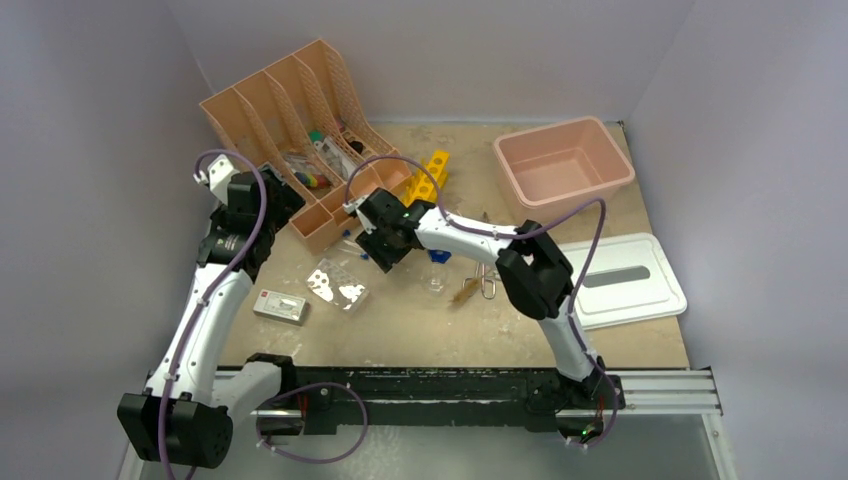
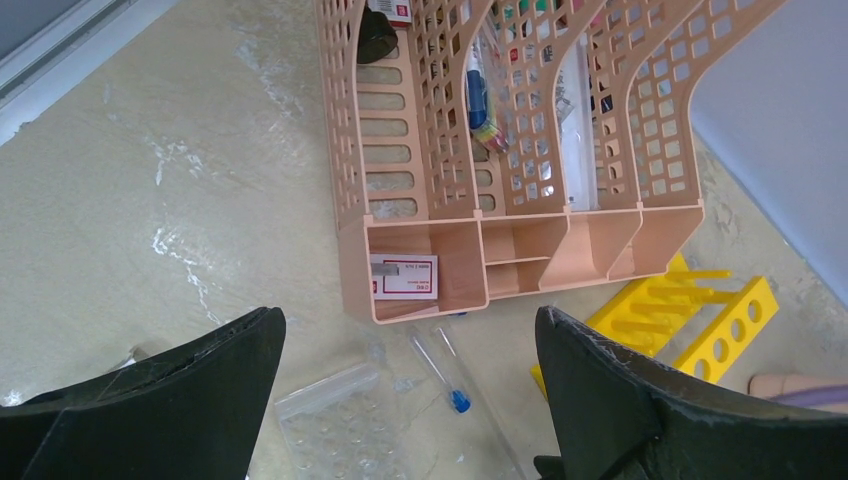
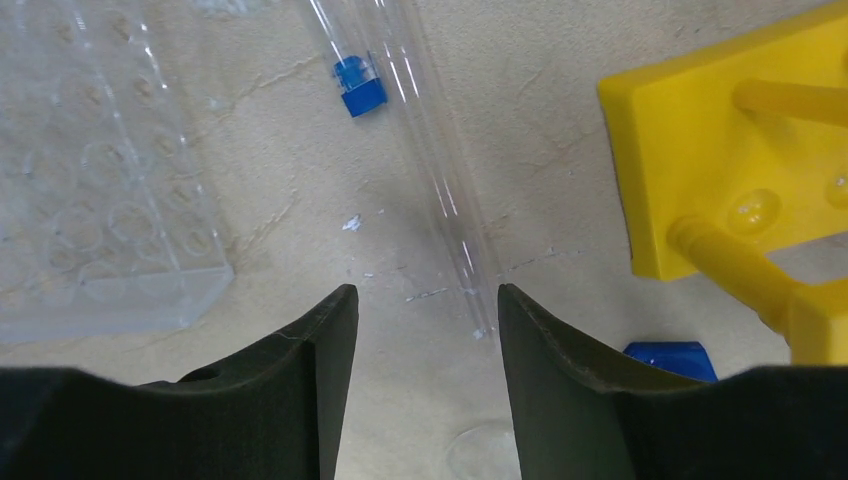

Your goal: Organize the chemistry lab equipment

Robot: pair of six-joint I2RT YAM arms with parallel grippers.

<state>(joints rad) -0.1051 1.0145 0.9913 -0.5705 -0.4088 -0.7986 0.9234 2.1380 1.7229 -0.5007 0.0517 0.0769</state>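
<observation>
Two clear blue-tipped pipettes (image 3: 440,180) lie on the table just ahead of my open, empty right gripper (image 3: 425,300), beside the silver blister sheet (image 3: 100,220). They also show in the left wrist view (image 2: 459,401). The flask's blue cap (image 3: 670,360) sits by my right finger. My left gripper (image 2: 408,330) is open and empty, hovering before the peach organizer (image 2: 500,150). From above, the white packet (image 1: 280,305), blister sheet (image 1: 337,285), metal tongs (image 1: 487,280) and tan-bristled brush (image 1: 467,290) lie loose on the table. I cannot make out the wire triangle.
A yellow tube rack (image 1: 425,180) lies right of the organizer (image 1: 300,130), close to my right gripper (image 1: 380,255). The pink tub (image 1: 565,160) stands back right, with its white lid (image 1: 625,280) in front of it. A white card (image 2: 404,276) lies in the organizer's front compartment.
</observation>
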